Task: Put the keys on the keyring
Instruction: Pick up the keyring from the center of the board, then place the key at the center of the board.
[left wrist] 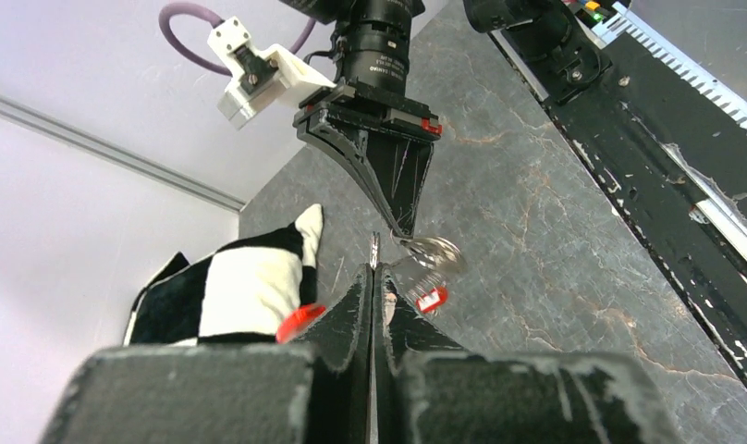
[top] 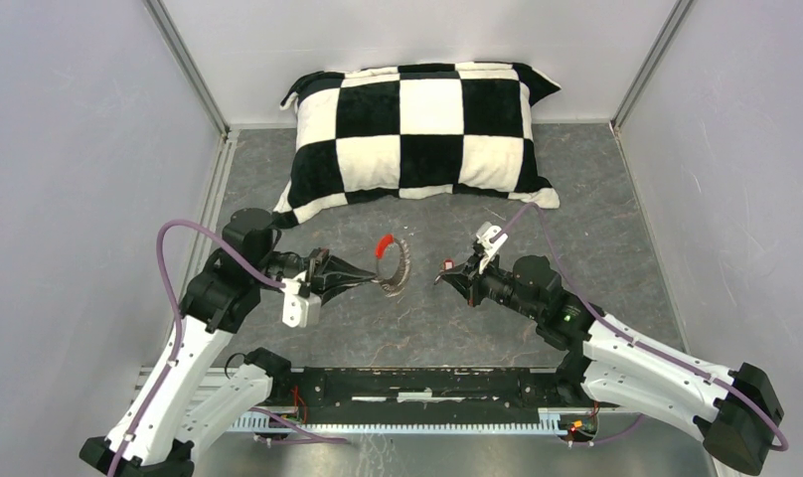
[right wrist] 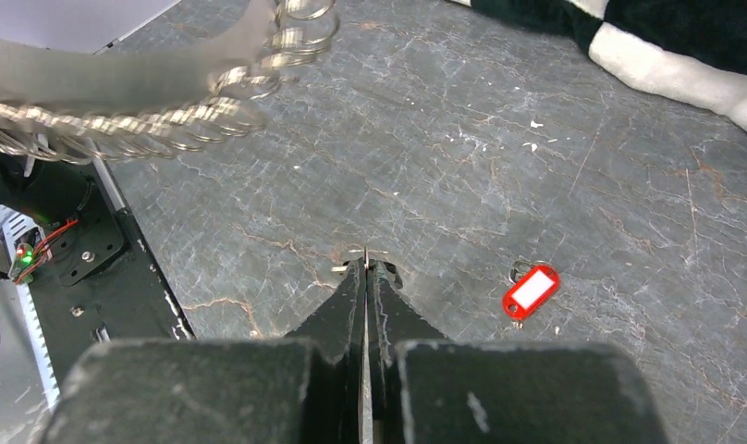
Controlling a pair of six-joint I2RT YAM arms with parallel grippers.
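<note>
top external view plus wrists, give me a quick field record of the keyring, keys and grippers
left gripper: shut on the keyring
keyring: held upright, red section on top
right gripper: shut, tip facing the keyring; contents unclear
red key: flat on the table, not gripped
second key: not made out
background: checkered pillow at the far wall

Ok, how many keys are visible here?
1: the red-headed key lies on the table beside the right fingers, off the keyring held by the left fingers. The second may be hidden in the shut right fingers.
</note>
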